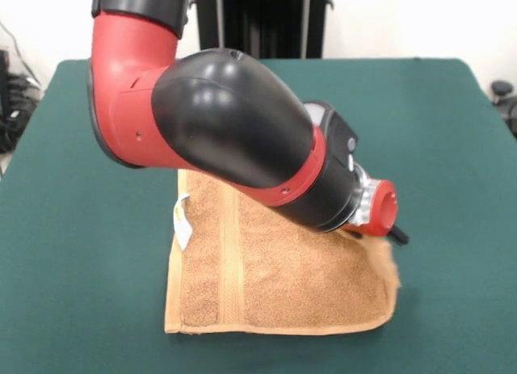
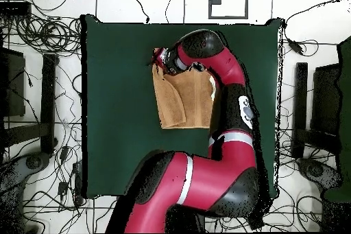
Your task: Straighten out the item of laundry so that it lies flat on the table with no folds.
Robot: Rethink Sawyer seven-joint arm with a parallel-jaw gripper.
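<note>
You had the towel lying on the table, toward the front edge in the front view and a little off centre. Most of it sat flat: the near hem ran straight along the felt, and one woven band ran from front to back close to the side that appears on the left in that view. A small white label stuck out from that same side edge, partly curled up.

The corner at the right in the front view was not flat. It rose off the table toward the gripper, and the edge below it curved upward instead of lying down. The far part of the towel was hidden behind your arm, so you could not have judged from the front whether it was smooth there.

The arm reached low across the towel, wrist tilted down, with the red end of the tool right at the lifted corner. From overhead, the tool sat at the towel's corner farthest from the base. Whether the gripper was wide or narrow I cannot tell; a black finger showed past the red end in the front view, but the gap between the tips was hidden in both views.
</note>
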